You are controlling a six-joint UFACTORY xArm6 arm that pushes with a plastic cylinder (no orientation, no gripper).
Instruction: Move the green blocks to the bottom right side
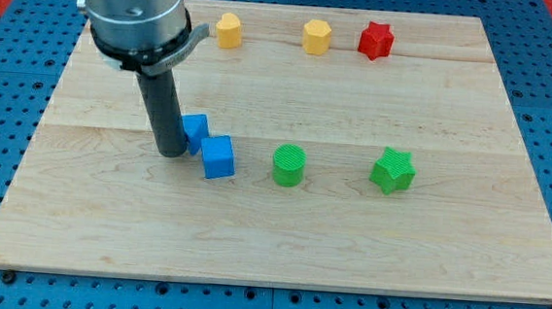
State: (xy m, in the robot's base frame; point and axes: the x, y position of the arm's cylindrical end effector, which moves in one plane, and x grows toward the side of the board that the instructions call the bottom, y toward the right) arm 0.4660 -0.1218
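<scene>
The arm carries no gripper, so there is nothing to be wide, narrow or closed: it ends in a dark rod, and the tip (171, 153) rests on the wooden board (280, 242), holding nothing. Just to the view's right of the tip, touching or very nearly touching the rod, sits a blue block (196, 128); a second blue cube (218, 156) lies just beyond it, slightly toward the view's bottom, and the two blues appear to touch each other.

The green cylinder (289, 165) stands further to the right of the tip, past the blue cube and apart from it. The green star (393, 170) is further right again, well apart from the tip. Both greens sit in the board's middle band, not yet at the bottom right.

The main risk is the pair of blues standing between the tip and the cylinder: a straight sweep to the right would likely drive them into the green cylinder and scatter everything. An off-centre push on the round cylinder could also let it slide off to one side. Far from the tip, along the view's top, a yellow block (228, 29), a yellow hexagon (316, 37) and a red star (375, 41) look safely clear
</scene>
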